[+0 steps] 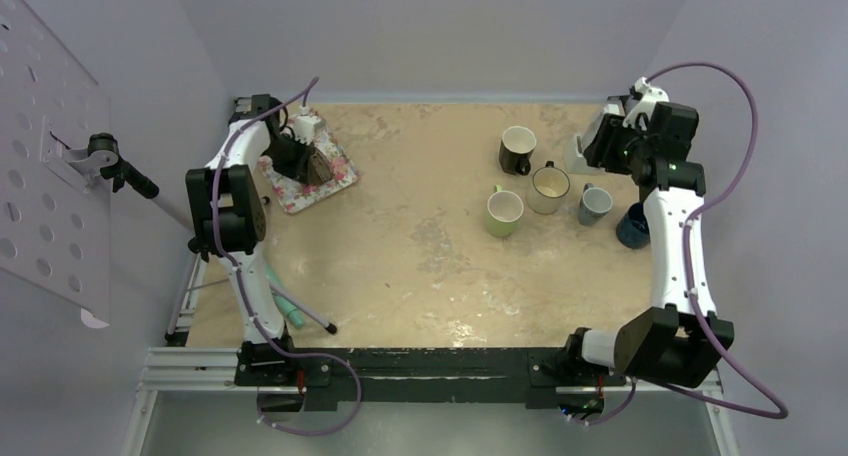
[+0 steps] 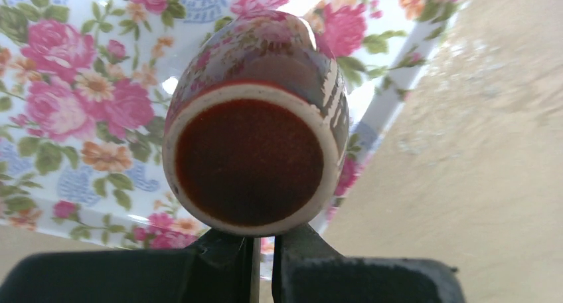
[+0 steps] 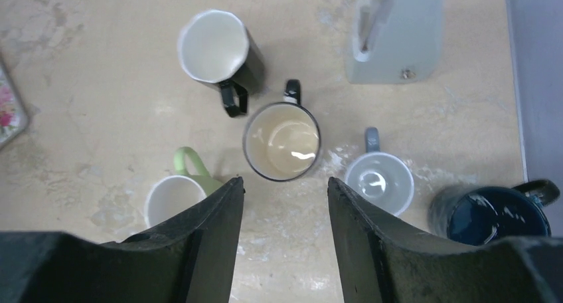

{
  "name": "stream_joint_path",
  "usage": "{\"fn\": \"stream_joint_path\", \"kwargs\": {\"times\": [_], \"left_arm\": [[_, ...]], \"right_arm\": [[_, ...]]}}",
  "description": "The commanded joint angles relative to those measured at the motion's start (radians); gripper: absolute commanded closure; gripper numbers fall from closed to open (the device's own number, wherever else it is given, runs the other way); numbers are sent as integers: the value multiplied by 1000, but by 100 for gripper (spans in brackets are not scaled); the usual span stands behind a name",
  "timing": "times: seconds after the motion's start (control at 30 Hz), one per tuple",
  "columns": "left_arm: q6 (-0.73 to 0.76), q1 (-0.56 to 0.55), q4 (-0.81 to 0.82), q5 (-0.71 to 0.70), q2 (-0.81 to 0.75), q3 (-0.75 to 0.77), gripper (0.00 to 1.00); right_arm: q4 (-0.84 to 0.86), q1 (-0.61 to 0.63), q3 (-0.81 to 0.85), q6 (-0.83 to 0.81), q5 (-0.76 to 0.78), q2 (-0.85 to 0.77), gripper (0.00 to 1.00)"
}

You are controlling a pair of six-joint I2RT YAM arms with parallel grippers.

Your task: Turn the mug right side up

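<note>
showing its reddish-brown base straight to the left wrist camera, the brown mug [image 2: 252, 117] is at the floral tray [image 2: 66, 50] in the upper left of the top view, and it is not upright yet. the left gripper [image 2: 263, 240] has its jaws drawn almost fully together, tips touching the mug's lower edge. whether a handle is pinched between them is hidden. by my reading the grasp is about set and the whole turn is left: lift, rotate, set down on the base. the right gripper [image 3: 285, 183] hangs half open and empty above five upright mugs on the right of the tabletop [image 1: 420, 276], well apart from the tray.
</note>
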Motion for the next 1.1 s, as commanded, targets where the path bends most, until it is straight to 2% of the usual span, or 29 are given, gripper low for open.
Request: {"fn": "stream_joint_path", "kwargs": {"times": [0.0, 0.13, 0.23, 0.3, 0.43, 0.53, 0.73, 1.07], "left_arm": [[-206, 4, -32, 168, -135, 98, 100], [-330, 1, -82, 305, -188, 172, 100], [-425, -19, -76, 412, -241, 190, 100], [-470, -41, -65, 453, -275, 200, 100], [-589, -69, -55, 594, -313, 264, 100], [-643, -101, -49, 647, -333, 284, 100], [-760, -147, 36, 740, -374, 252, 100], [-802, -168, 71, 815, -412, 190, 100]], "right_arm": [[-60, 101, 154, -4, 12, -8, 45], [55, 192, 134, 117, -55, -31, 44], [194, 339, 88, 234, -68, -25, 26], [272, 467, 85, 282, -66, 7, 23], [583, 644, 49, 428, -130, 96, 11], [804, 738, 47, 540, -197, 199, 4], [1147, 802, 102, 752, -304, 351, 2], [1345, 804, 231, 929, -357, 530, 17]]}}
